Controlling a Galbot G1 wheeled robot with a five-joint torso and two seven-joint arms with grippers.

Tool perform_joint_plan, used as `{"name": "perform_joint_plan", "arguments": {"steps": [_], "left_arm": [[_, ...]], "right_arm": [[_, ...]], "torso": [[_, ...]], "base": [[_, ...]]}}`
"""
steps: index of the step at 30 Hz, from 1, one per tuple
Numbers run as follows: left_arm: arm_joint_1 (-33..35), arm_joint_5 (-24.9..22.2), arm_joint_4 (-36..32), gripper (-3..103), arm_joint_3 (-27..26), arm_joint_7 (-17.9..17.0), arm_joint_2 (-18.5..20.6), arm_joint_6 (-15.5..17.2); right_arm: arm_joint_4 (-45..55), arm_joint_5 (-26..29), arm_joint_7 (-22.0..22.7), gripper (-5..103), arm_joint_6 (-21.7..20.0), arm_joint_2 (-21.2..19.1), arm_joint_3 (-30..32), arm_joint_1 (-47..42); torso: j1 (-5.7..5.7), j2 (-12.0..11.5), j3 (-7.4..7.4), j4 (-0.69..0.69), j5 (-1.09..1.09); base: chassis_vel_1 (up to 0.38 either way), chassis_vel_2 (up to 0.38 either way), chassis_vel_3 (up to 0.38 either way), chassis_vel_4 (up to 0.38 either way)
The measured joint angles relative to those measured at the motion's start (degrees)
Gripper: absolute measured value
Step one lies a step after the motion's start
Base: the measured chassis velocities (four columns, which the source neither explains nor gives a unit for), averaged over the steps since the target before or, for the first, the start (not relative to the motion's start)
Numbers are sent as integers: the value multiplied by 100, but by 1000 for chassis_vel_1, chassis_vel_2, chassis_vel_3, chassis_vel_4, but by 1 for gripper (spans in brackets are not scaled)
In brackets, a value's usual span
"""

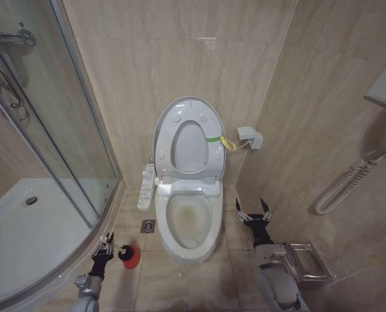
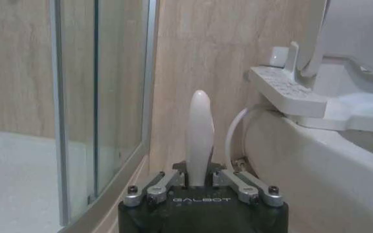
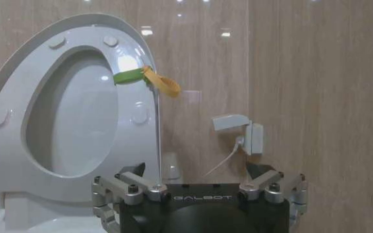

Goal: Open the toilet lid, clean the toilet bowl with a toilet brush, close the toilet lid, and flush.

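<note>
Left gripper [image 2: 201, 187] jaws seemingly clamp toilet brush [image 2: 199, 136] handle; right gripper [image 1: 254, 214] jaws apart

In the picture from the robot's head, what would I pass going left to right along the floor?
Curved white shower tray → left gripper → small red round brush holder → white oval ceramic toilet bowl → right gripper → shiny metal rack.

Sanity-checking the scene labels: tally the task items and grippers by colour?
White: 2, the toilet lid raised against the wall, the toilet bowl
Red and black: 1, the toilet brush in its holder, handle in the left gripper
Black and silver: 2, left gripper, right gripper open
Total: 5
</note>
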Motion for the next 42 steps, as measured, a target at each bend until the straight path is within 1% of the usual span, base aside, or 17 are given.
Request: {"name": "perform_joint_plan", "arguments": {"steps": [5, 10, 22, 24, 29, 39, 42], "left_arm": [[-88, 2, 176, 19, -8, 77, -77, -69], [-113, 4, 242, 19, -15, 114, -79, -82], [-247, 5, 642, 19, -52, 295, -123, -164], [-331, 10, 830, 19, -54, 396, -158, -185], [-403, 9, 1021, 19, -62, 512, -219, -186], [-436, -106, 1024, 19, -62, 625, -252, -180], [-495, -115, 1147, 19, -67, 720, -253, -169]], "right_arm": [[0, 0, 0, 100, 0, 0, 0, 0], [0, 0, 0, 100, 0, 0, 0, 0], [0, 0, 0, 100, 0, 0, 0, 0], [0, 0, 0, 100, 0, 0, 0, 0], [0, 0, 0, 100, 0, 0, 0, 0], [0, 0, 0, 100, 0, 0, 0, 0], [0, 0, 0, 100, 0, 0, 0, 0]], "torso": [[0, 0, 0, -1, 0], [0, 0, 0, -1, 0], [0, 0, 0, -1, 0], [0, 0, 0, 0, 0], [0, 0, 0, -1, 0], [0, 0, 0, 0, 0], [0, 0, 0, -1, 0]], "base": [[0, 0, 0, 0], [0, 0, 0, 0], [0, 0, 0, 0], [0, 0, 0, 0], [0, 0, 0, 0], [0, 0, 0, 0], [0, 0, 0, 0]]}}
